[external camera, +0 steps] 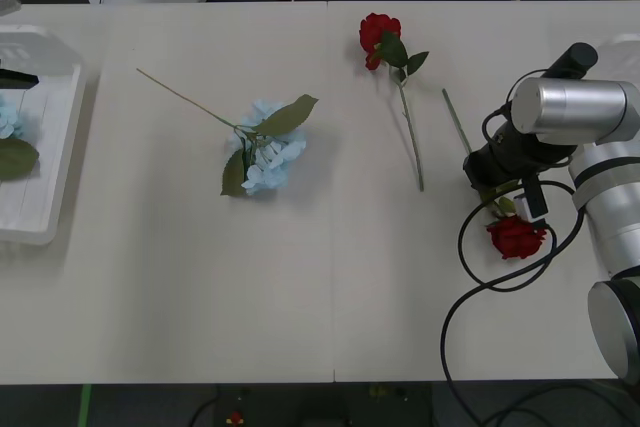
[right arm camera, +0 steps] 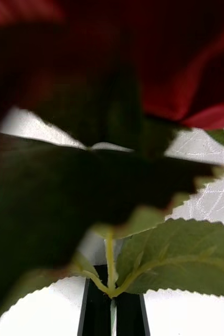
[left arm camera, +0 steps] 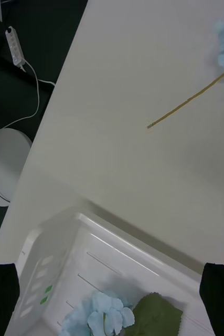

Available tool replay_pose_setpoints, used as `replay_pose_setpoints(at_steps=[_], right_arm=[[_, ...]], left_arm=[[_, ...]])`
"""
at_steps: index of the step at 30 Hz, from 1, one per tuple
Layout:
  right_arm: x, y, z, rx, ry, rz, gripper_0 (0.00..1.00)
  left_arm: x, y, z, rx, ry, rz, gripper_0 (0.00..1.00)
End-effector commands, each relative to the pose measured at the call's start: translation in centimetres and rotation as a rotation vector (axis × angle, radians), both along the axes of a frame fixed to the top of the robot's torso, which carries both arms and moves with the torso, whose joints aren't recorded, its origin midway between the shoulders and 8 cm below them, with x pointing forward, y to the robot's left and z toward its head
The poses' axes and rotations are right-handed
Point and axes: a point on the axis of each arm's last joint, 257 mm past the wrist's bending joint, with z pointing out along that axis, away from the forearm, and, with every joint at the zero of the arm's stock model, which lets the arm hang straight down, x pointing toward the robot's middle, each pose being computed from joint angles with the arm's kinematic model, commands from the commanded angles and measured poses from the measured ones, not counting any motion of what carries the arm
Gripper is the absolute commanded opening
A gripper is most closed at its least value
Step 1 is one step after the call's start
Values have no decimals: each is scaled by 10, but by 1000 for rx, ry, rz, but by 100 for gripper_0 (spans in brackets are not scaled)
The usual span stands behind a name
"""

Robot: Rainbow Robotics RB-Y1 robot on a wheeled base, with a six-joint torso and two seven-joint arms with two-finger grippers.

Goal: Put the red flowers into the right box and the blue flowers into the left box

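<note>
Red rose near the table's right edge, stem between right fingers; left fingers apart.

Red flowers deep red, green stems; blue flowers pale blue, olive leaves; left box white.

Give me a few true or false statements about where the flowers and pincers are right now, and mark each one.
1. The right pincer is shut on a rose stem. True.
2. The left box already holds a blue flower. True.
3. Two roses lie loose on the table. False: only one loose rose lies there; the other is gripped.
4. The left pincer holds a blue flower. False: it is open above the left box, holding nothing.
5. The loose blue flower lies left of the loose rose in the front view. True.
</note>
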Motion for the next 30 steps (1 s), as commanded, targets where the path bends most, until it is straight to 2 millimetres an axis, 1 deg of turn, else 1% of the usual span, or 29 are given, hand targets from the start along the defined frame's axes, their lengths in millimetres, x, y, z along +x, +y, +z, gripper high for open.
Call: replay_pose_setpoints(at_steps=[1,3,6,8,9,11,12,17,18,20,21,22,23,25,26,27,28,29,30], right_arm=[[-9,13,-7,12,29,69,0],[-10,14,-3,0,39,108,0],[-15,14,7,-16,67,185,0],[-17,16,11,-9,73,218,0],[-19,21,15,1,82,254,0],[-25,25,25,-5,102,344,0],[-27,26,26,-4,107,368,0],[-34,40,55,-51,109,621,0],[-33,42,60,-59,104,651,0],[-36,47,78,-112,89,799,0],[-36,47,83,-129,84,832,0],[-38,47,92,-171,81,914,0],[-39,48,96,-196,81,953,0],[-43,43,110,-278,92,1089,0],[-46,36,115,-316,109,1151,0],[-48,33,118,-331,118,1180,0],[-50,27,123,-368,128,1250,0],[-51,17,130,-402,138,1309,0],[-52,13,133,-420,141,1339,0]], left_arm=[[13,-50,3,26,-26,-76,100],[24,-65,1,68,-49,-98,100],[41,-88,-9,151,-95,-134,100],[46,-98,-15,165,-111,-150,100],[49,-105,-19,170,-128,-160,100],[50,-111,-27,178,-134,-169,100],[51,-112,-27,177,-134,-170,100],[50,-126,-26,122,-138,-182,100],[50,-127,-26,118,-137,-185,100],[48,-130,-23,81,-133,-190,100],[48,-129,-21,66,-134,-188,100],[48,-127,-18,23,-128,-180,100],[49,-126,-17,1,-126,-177,100],[48,-122,-9,-69,-124,-167,100],[48,-121,-5,-87,-126,-164,100],[48,-121,-5,-91,-126,-164,100],[48,-121,-5,-98,-124,-164,100],[49,-117,-5,-104,-124,-155,100],[49,-115,-6,-102,-122,-152,100]])
